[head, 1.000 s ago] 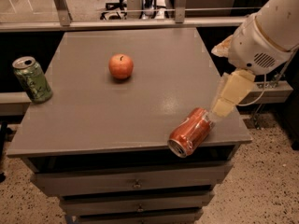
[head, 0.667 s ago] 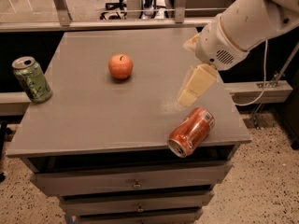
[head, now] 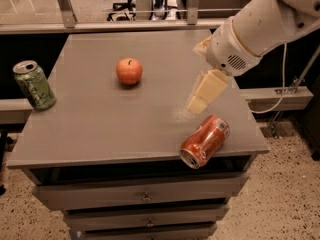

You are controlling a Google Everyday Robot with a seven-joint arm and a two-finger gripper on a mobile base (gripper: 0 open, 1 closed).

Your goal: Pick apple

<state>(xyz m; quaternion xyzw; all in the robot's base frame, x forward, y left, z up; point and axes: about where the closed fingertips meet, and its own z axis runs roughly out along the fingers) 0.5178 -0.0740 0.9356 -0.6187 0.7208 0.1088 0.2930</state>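
Pincer (head: pixel 197 104) hangs above the right half of the surface (head: pixel 100 124), tilted down-left and well apart from the apple (head: pixel 129 70), which sits free near the middle, so likely an approach; the pincer is spread wide. Green can (head: pixel 34 85) stands at the left edge and red can (head: pixel 205 141) lies at the front right, probably distractors. Grey top over drawers (head: pixel 145 198), speckled floor (head: pixel 290 194).

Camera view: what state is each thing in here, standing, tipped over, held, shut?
apple: upright on the cabinet top, stem up, nothing touching it.
green can: standing upright near the left edge.
orange-red soda can: tipped on its side at the front right corner.
gripper: in the air right of the apple, above the soda can, holding nothing.
drawers: shut.
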